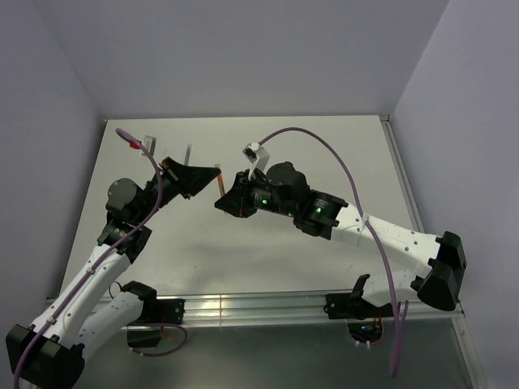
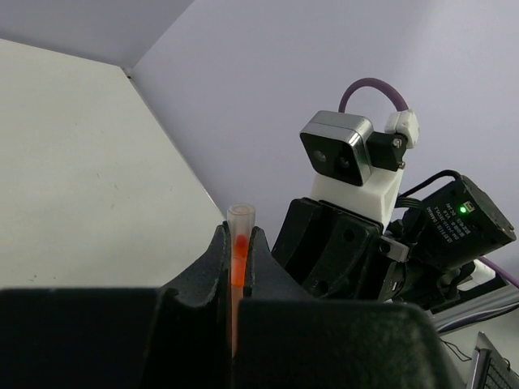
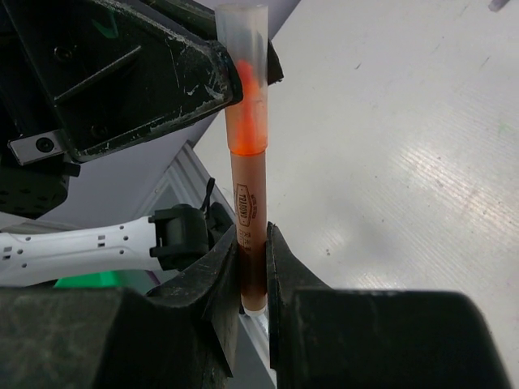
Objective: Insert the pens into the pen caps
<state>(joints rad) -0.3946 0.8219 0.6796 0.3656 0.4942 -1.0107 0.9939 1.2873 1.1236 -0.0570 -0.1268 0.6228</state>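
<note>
My right gripper [image 3: 253,243] is shut on the lower end of a red-orange pen [image 3: 248,182] and holds it upright above the table. The pen's orange tip sits inside a pale pinkish pen cap [image 3: 243,40]. My left gripper [image 2: 241,237] is shut on that cap [image 2: 241,217], and the orange tip shows through its wall. In the top view the two grippers meet nose to nose over the table's middle: left gripper [image 1: 209,173], right gripper [image 1: 229,197], the pen [image 1: 220,185] between them. The other pens and caps cannot be made out clearly.
One small pale piece lies at the back left of the white table [image 1: 340,154], behind my left gripper. The right wrist camera [image 2: 336,154] faces my left gripper closely. A metal rail [image 1: 259,308] runs along the near edge.
</note>
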